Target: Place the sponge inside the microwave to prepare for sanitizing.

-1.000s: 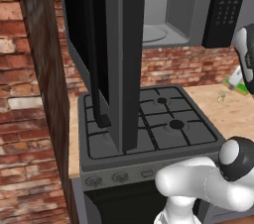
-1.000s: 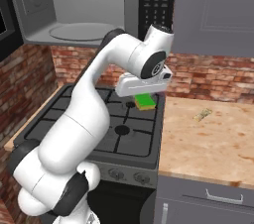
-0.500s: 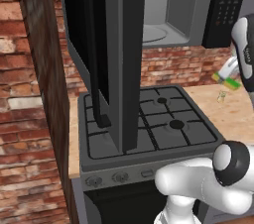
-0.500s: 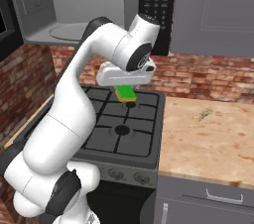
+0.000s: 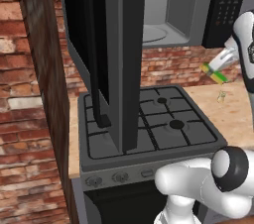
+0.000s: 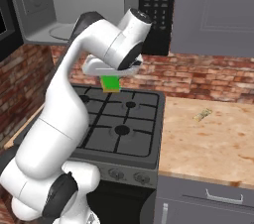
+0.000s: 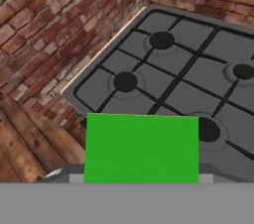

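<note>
now the sponge [image 6: 111,83] hangs pinched between the jaws, green face out, above the stove [image 6: 116,119], below the open microwave [image 6: 54,5].

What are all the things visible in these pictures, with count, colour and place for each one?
Flat green and yellow sponge: one, bright green face, held in the air above the stove.
Large grey-framed microwave: one, light grey inside with a round turntable, black keypad on its right side, mounted above the stove, its dark door swung open.
Black gas stove: one, four burners, knobs on its front, below the microwave.
Small pale object: one, lying on the counter right of the stove.
Beige stone counter: one, right of the stove.
Red brick wall: behind stove and counter.
Grey cabinet: one, right of the microwave.
White arm's gripper: one, closed on the sponge, over the stove.
</note>
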### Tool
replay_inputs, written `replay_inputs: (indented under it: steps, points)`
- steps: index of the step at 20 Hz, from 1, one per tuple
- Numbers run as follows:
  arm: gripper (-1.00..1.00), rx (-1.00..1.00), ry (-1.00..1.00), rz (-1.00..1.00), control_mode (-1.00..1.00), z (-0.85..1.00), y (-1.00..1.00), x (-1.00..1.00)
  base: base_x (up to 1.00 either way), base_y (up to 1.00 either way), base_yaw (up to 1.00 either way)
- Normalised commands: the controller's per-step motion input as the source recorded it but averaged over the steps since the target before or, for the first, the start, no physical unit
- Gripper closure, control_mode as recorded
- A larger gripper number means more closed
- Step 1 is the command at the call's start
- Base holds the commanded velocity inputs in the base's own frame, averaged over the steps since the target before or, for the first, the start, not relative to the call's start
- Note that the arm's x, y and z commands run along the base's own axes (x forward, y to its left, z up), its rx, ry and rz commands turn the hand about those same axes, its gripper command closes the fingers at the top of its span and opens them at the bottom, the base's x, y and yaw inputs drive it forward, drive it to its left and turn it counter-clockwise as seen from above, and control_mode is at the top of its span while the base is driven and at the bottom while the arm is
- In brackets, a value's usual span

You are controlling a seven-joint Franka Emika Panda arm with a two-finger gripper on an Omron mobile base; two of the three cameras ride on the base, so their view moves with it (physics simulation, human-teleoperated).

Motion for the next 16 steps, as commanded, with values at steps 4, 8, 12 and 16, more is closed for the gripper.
replay_inputs:
  steps: [4,8,12,16]
  points:
    - [1.0,0.13,-0.25,0.0,-1.0,0.18,0.4,0.06,0.0,0.0,0.0]
    - [1.0,0.03,-0.38,0.0,-1.0,0.08,0.38,0.03,0.0,0.0,0.0]
    - [1.0,0.04,-0.19,-0.01,-1.0,0.21,0.28,0.21,0.0,0.0,0.0]
    - [1.0,0.08,0.0,0.0,-1.0,0.45,0.26,0.18,0.0,0.0,0.0]
